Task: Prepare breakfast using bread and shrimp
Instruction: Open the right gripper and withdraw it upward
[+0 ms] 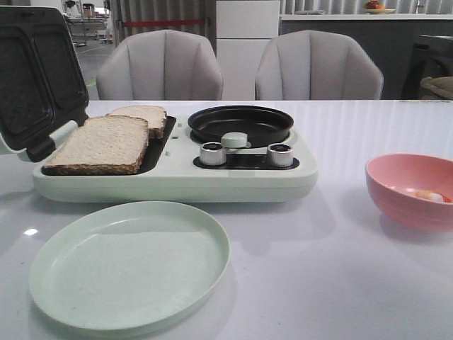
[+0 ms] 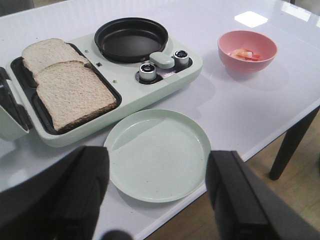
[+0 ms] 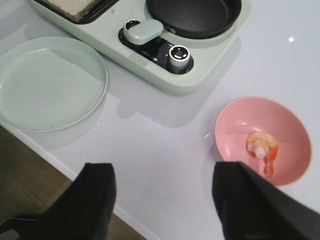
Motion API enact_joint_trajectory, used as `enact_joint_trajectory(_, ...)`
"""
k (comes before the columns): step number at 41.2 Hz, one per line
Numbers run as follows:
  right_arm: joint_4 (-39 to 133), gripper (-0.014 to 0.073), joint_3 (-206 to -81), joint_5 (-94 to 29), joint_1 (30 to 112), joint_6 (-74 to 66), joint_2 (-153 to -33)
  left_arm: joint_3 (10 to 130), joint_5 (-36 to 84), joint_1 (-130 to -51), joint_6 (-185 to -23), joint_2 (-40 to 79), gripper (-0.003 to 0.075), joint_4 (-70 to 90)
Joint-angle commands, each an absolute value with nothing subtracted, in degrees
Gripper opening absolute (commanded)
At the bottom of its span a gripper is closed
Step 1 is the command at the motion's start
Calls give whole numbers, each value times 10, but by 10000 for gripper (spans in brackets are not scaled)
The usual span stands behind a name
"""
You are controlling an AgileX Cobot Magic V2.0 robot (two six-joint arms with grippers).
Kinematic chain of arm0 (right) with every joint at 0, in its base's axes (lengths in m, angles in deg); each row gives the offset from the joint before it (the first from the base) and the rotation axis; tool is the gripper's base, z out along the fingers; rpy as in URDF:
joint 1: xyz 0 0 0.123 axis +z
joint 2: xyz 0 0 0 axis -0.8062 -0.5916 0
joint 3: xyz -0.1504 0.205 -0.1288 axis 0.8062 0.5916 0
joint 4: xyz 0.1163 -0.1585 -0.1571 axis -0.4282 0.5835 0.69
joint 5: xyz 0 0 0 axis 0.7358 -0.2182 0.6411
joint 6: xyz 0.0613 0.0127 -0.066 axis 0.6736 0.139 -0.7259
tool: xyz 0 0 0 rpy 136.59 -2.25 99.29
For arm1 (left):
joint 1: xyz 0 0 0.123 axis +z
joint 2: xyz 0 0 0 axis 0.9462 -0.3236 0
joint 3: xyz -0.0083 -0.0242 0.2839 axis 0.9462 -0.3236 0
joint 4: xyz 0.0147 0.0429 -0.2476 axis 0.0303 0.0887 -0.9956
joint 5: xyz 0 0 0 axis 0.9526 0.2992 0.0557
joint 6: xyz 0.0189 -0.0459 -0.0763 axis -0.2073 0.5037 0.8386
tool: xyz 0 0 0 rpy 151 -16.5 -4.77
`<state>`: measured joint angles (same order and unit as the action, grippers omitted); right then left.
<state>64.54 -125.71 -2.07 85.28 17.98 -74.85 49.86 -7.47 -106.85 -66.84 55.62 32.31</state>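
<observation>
Both our grippers, left gripper [image 2: 157,192] and right gripper [image 3: 162,200], hang wide open and empty. The bread [image 1: 102,145] lies in the grill tray, the shrimp [image 3: 261,145] in the pink bowl [image 3: 235,120]. We judge the shrimp comes first: descend squarely, pinch gently.

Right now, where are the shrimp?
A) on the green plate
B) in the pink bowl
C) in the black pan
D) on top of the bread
B: the shrimp lie in the pink bowl, while the pan and the plate hold nothing and the bread is bare.
</observation>
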Motion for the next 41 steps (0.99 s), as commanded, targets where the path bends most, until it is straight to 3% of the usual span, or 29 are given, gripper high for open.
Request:
enact_joint_trajectory(1, 663, 526, -1254, -47, 852, 180, -707, 514, -25, -1068, -669, 551, 482, 322)
enact_joint_trajectory(29, 665, 526, -1240, -44, 852, 180, -663, 514, -55, -1068, -669, 548, 479, 347)
enact_joint_trajectory(41, 665, 526, -1240, -44, 852, 180, -663, 567, -139, -1067, -550, 449, 372, 503)
